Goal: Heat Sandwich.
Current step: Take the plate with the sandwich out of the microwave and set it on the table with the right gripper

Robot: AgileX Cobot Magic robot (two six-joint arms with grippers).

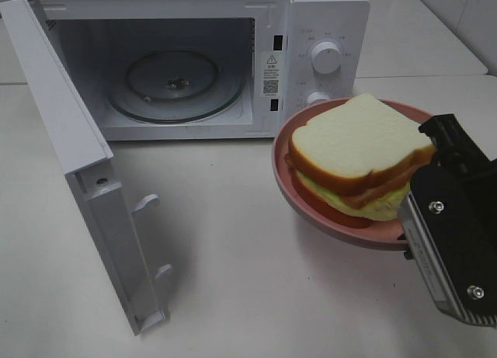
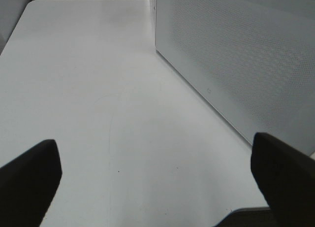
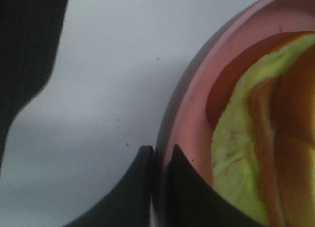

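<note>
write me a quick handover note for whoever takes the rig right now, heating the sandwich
Right gripper: shut on the rim of the pink plate, which looks raised off the table at its near edge.
Left gripper: open, empty, over bare table beside the open microwave door's outer face.
Sandwich: sitting on the plate, to the right of the microwave, in front of its control panel.
Done: microwave door is swung fully open, glass turntable is bare, plate is gripped.
Left: move the plate with the sandwich onto the turntable, release, close the door, set the dial.
</note>
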